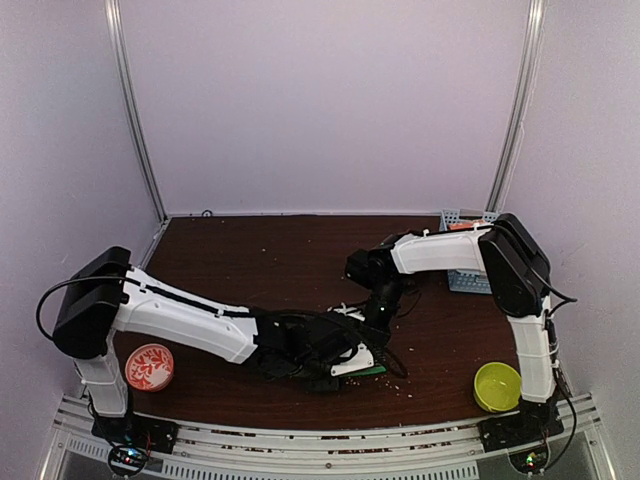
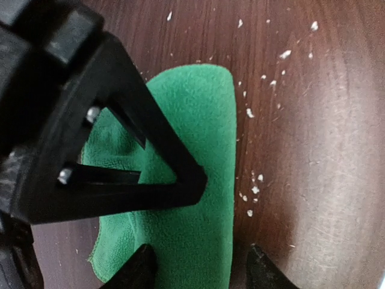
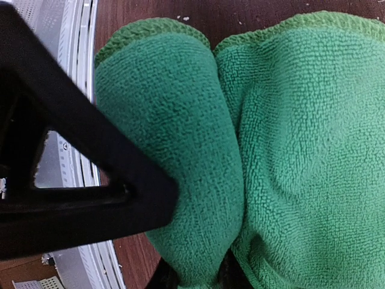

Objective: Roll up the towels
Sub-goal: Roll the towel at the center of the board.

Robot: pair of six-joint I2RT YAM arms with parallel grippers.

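top view: both arms reach to the middle of the bench [image 1: 250,260], near its front edge, where the left hand [image 1: 335,357] and right hand [image 1: 378,335] meet close together. a sliver of the green towel [image 1: 377,371] peeks out under them; the hands hide the rest. a red dish [image 1: 150,367] sits at the front left by the left arm's base. a yellow bowl [image 1: 497,386] sits at the front right. a blue basket [image 1: 468,270] stands at the back right behind the right arm, with something orange-red at its top that i cannot make out.

left wrist view: the towel [image 2: 198,108] lies folded on the bench [image 2: 319,150], running away from the camera, its far end rounded. the left hand [image 2: 201,274] is spread. 1 fingertip [image 2: 141,271] is over the towel's near part and the other is on bare wood just beside its right edge. a black frame [image 2: 150,180], triangular, covers the towel's left side; whose it is i cannot tell. white crumbs [image 2: 249,112] dot the wood to the right.

right wrist view: the towel [image 3: 301,150] fills the view as 2 plump lobes side by side, touching. the right hand [image 3: 192,278] pinches the near end of the left lobe between tips drawn close together. a second black frame [image 3: 90,198] blocks the left side, with a metal rail [image 3: 78,36] showing past it.
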